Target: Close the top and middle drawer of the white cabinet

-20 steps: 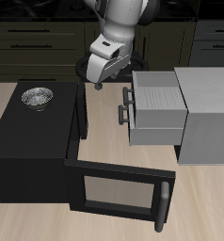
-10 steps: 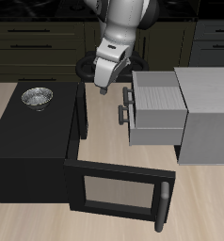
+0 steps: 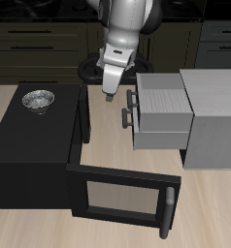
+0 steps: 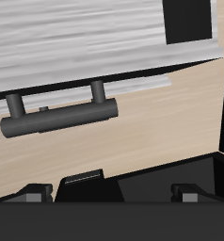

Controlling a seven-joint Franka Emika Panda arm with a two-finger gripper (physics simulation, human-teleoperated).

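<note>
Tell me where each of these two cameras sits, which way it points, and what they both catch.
Exterior view: high in front of the table, looking down and back at the white cabinet, its pulled-out drawers and the black box; the arm and hand show.
Wrist view: on the hand, looking down on a pulled-out drawer and its grey bar handle close up; only dark parts of the hand show.
Shared: a pulled-out drawer and its handle; which drawer, I cannot tell.

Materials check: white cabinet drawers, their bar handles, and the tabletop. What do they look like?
Top drawer and middle drawer: matte pale grey-white with faint streaks in the wrist view, possibly painted wood or laminate. Top drawer's handle: dark grey, smooth, with a soft sheen, likely metal or plastic. Table: light wood grain. It's a render, so these are guesses.
</note>
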